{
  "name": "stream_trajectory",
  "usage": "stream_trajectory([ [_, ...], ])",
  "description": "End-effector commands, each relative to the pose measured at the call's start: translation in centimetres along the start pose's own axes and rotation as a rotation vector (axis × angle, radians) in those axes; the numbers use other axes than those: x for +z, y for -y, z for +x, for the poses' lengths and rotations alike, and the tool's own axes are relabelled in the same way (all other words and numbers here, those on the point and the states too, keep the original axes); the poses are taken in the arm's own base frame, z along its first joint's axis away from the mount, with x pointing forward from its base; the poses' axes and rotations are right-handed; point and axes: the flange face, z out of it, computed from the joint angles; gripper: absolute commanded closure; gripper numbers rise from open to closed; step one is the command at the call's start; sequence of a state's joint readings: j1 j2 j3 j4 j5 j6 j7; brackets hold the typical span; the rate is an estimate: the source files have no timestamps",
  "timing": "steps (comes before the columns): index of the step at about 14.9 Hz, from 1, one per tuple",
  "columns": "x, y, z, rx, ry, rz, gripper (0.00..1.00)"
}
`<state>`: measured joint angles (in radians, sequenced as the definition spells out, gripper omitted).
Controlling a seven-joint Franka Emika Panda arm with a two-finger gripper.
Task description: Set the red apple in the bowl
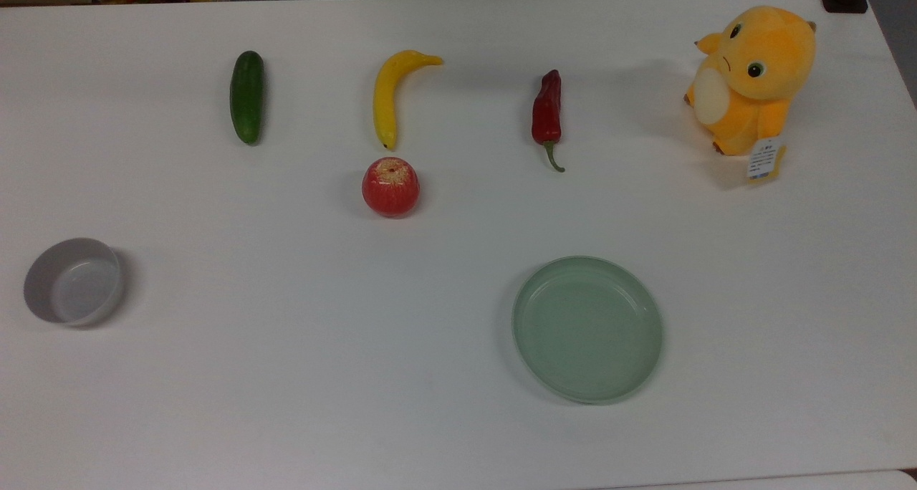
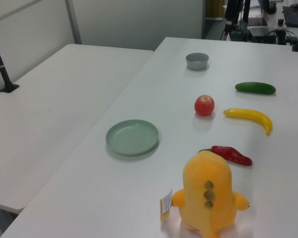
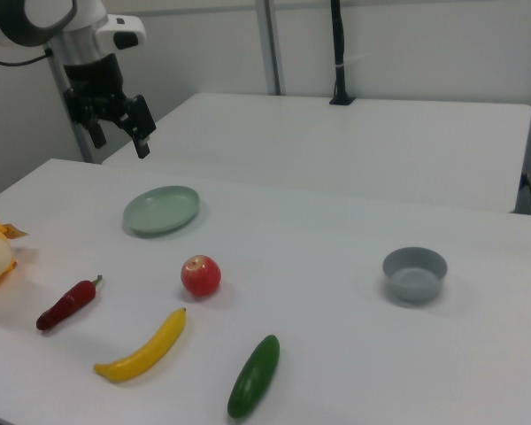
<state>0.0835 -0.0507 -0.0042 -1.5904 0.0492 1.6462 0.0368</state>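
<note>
Hanging high with its fingers spread and nothing between them, the gripper (image 3: 119, 124) is hovering above the far rim of the green plate (image 3: 161, 209) in the right view. Well below it and nearer the camera, the red apple (image 3: 200, 275) is sitting on the white table (image 3: 336, 354), stem dimple up, so a straight drop from above looks workable. The banana (image 3: 142, 349) tip is lying just beside the apple, which I'd say is the tight side for the fingers. Much farther from the gripper, off toward the right view's right, the bowl (image 3: 414, 273) is standing upright and vacant, near the table edge. Between apple and bowl the tabletop is lying bare, giving an easy carrying lane, while the cucumber (image 3: 253, 375) and chili pepper (image 3: 67, 304) are lying well off it.
</note>
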Motion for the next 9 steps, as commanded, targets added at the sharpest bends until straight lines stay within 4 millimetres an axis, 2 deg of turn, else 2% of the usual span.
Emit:
stream_trajectory([
  [1,2.0,-0.3,-0.1,-0.012,0.042,-0.003,0.00],
  [4,3.1,-0.9,0.6,-0.043,0.057,-0.013,0.00],
  [6,4.5,-1.1,1.9,-0.056,0.038,-0.011,0.00],
  [9,7.7,-2.0,4.1,-0.067,0.021,-0.013,0.00],
])
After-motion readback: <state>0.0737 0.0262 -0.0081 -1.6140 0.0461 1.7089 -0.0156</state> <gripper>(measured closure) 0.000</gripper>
